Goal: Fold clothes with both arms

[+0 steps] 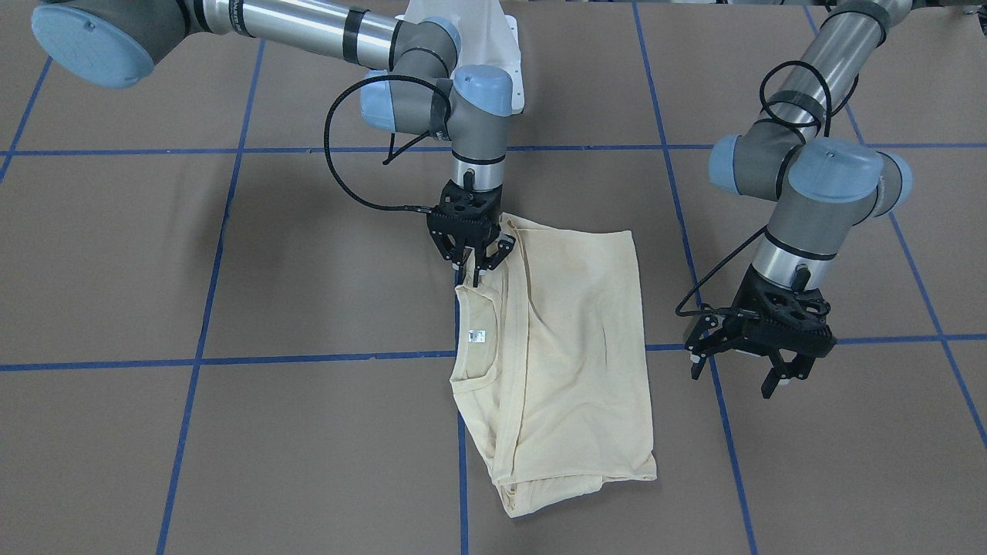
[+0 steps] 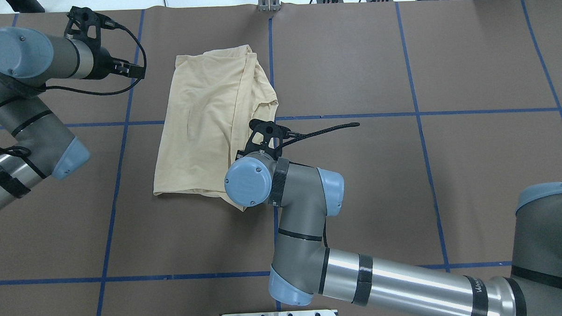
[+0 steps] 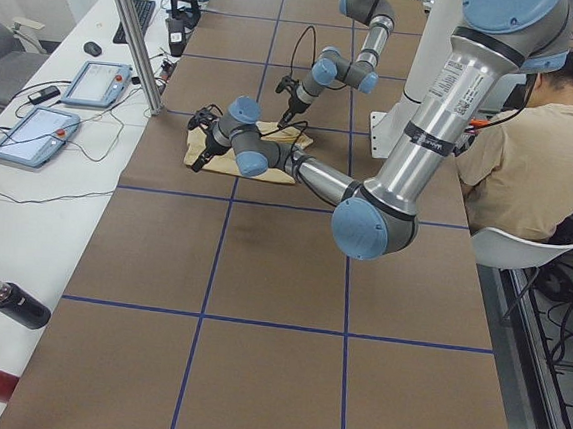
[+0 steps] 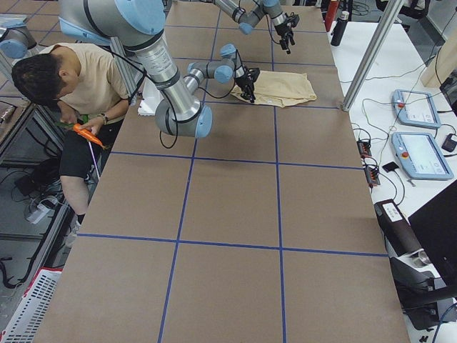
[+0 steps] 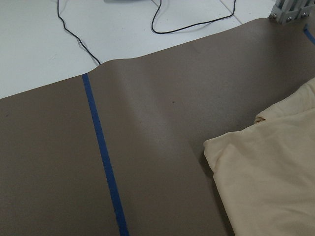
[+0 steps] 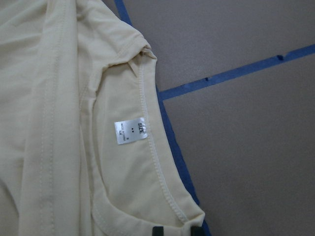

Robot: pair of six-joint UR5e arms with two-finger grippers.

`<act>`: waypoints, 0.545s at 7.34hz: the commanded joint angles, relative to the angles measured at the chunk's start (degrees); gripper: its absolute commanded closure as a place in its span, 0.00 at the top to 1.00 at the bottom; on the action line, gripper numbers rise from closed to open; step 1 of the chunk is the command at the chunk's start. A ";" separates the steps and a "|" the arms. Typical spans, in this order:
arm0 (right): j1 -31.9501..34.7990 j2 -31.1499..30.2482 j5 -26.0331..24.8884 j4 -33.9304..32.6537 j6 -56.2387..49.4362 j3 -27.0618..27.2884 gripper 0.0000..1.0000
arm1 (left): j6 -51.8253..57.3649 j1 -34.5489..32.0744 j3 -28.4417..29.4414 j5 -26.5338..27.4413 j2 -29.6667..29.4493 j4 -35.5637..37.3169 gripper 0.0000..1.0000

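At centre-left of the front-facing view, the right gripper (image 1: 487, 266) straddles the collar-side edge of the folded cream shirt (image 1: 578, 347) with its fingers closing. The shirt lies mid-frame on the brown table cover (image 1: 231, 270), and closing here may catch only the top layer and drag the folds open. At right, the left gripper (image 1: 736, 378) hovers spread and empty, well apart from the shirt, with only a blue tape line (image 1: 684, 231) between them, so a lift now would likely be lopsided.

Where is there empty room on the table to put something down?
The widest bare table is on the robot's right, past the right arm, between blue tape lines. Around the shirt it is crowded: the right pincer hangs at its collar, the left pincer hovers beside its other edge.
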 commanded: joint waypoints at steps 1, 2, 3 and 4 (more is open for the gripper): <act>-0.01 -2.01 0.10 -0.10 -1.76 1.48 0.00 | -0.01 0.06 0.00 0.03 0.06 -0.03 1.00; -0.01 -5.86 0.27 -0.36 -5.78 7.15 0.00 | -0.01 0.06 0.00 0.03 0.06 -0.03 1.00; -0.09 -10.16 0.36 -3.15 -8.51 14.69 0.00 | -0.10 0.06 0.00 0.03 0.06 -0.12 1.00; -0.36 -13.16 0.45 -5.18 -8.54 19.81 0.00 | -0.10 0.06 0.00 -0.05 0.06 -0.12 1.00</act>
